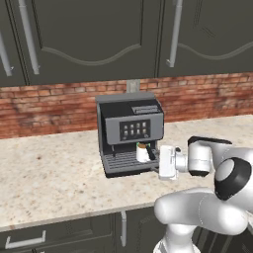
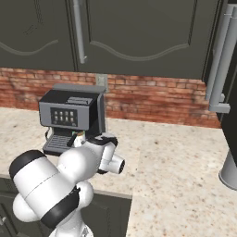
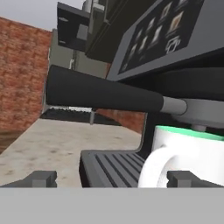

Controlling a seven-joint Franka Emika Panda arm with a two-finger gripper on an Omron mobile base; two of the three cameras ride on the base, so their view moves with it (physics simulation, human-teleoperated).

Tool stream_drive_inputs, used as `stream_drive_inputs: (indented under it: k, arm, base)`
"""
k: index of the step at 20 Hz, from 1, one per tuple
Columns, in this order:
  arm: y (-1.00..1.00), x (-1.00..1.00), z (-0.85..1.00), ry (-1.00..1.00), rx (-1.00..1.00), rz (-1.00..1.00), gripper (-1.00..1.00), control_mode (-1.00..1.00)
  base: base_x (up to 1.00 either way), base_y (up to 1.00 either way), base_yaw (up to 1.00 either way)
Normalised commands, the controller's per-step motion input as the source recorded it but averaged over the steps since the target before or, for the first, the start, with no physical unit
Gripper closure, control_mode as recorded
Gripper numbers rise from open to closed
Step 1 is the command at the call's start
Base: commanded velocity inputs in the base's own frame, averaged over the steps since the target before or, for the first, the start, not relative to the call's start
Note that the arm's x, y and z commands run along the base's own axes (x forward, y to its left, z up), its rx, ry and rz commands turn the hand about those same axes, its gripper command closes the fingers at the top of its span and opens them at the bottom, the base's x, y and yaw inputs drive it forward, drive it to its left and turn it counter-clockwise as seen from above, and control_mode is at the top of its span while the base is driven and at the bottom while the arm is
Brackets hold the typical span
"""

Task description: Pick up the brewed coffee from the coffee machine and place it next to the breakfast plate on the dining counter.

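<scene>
The brewed coffee [image 1: 142,152] sits on the slatted drip tray of the coffee machine [image 1: 129,132], under the spout and toward the tray's right side, with brown liquid showing inside its green-tinted rim. The machine stands on the speckled surface [image 1: 49,173] against a brick wall [image 1: 49,106], with dark cabinets [image 1: 99,34] above.

The end effector [image 1: 154,157] is just beside the mug, coming in low from the right at about mug height, its fingers spread wide with nothing between them. In the hand view the mug [image 3: 188,157] is close and off to the right, its handle loop turned toward the camera, and 1 dark fingertip [image 3: 181,178] stands in front of it while the other is well off to the left over the countertop.

My guess is the mug is a stiff, smooth ceramic piece, light enough but slippery and full of liquid, so it should stay upright and move without jerks. The round body looks like the safer place to clamp, across its middle, since the handle is thin and facing the hand. The end effector seems to need a shift toward the mug so both fingers straddle it. The portafilter handle [image 3: 105,94] juts out above, so lifting straight up looks risky.
</scene>
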Motion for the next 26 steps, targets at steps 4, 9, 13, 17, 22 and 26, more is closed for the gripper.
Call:
stream_drive_inputs:
  k: [4,9,13,17,22,26]
  arm:
    - [0.0,0.0,-0.01,0.0,0.0,-0.05,-1.0,-1.0]
    - [0.19,0.0,0.0,0.0,0.0,-0.24,-1.0,-1.0]
    - [0.21,0.0,0.0,0.0,0.0,-0.23,-1.0,-1.0]
    - [0.27,-0.02,-0.09,0.14,0.0,-0.11,-1.0,-1.0]
    - [0.32,-0.07,-0.15,0.17,0.0,-0.05,-1.0,-1.0]
    - [0.28,-0.09,-0.18,0.12,0.0,0.0,-1.0,-1.0]
  base:
    - [0.0,0.0,0.0]
    - [0.0,0.0,0.0]
    - [0.0,0.0,0.0]
    - [0.0,0.0,0.0]
    - [0.0,0.0,0.0]
    - [0.0,0.0,0.0]
